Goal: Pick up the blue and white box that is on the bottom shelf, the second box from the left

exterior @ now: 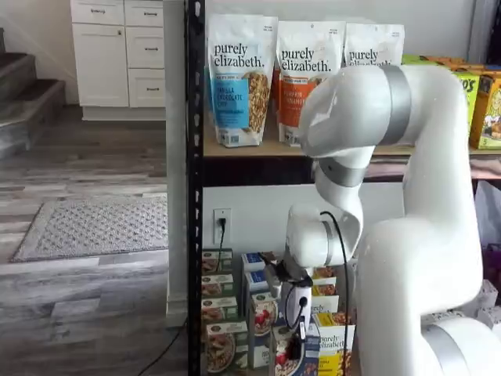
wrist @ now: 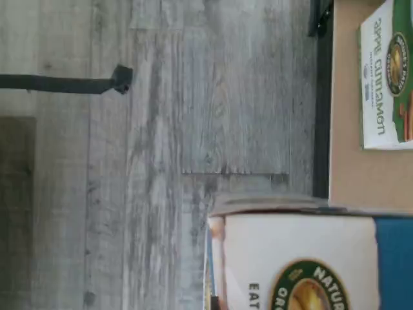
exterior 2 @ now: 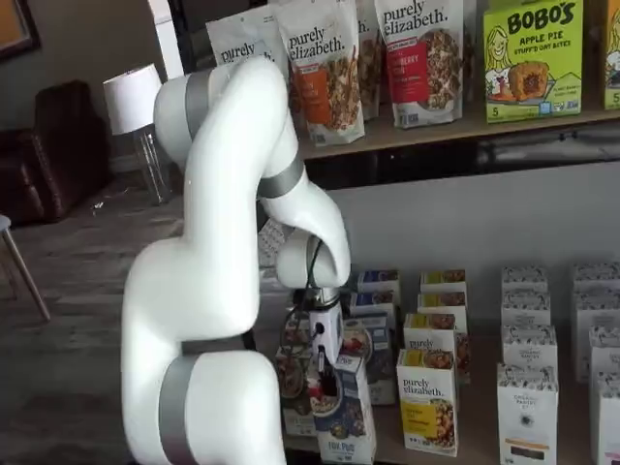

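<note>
Tool (exterior 2: 325, 380) low at front of bottom shelf (exterior 2: 480, 426), clenched on blue box (exterior 2: 341, 412): black fingers sit against box top in both shelf views. Box close under wrist camera, white front and blue band filling near part of wrist view (wrist: 303, 258). Green-topped box (wrist: 387, 74) rests on tan board, apart from tool. Judgement: reach and grasp done. Cannot tell whether box has left shelf. Left: lift clear, draw back from rack without knocking neighbouring boxes just beside tool.
</note>
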`<act>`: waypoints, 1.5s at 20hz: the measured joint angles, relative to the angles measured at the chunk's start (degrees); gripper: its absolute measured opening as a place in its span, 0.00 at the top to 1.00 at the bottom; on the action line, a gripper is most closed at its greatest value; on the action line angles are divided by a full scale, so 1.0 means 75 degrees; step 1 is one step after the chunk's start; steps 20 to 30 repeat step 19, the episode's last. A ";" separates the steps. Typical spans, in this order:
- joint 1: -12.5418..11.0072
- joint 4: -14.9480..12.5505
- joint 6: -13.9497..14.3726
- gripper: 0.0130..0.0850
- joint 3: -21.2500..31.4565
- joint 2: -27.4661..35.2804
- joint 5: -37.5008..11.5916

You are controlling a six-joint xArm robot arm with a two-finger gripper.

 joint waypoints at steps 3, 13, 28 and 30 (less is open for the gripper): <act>0.0050 0.0003 0.0051 0.50 0.0338 -0.0396 -0.0015; 0.0262 0.0033 0.0264 0.50 0.1394 -0.2014 0.0408; 0.0333 -0.0029 0.0406 0.50 0.1730 -0.2673 0.0690; 0.0333 -0.0029 0.0406 0.50 0.1730 -0.2673 0.0690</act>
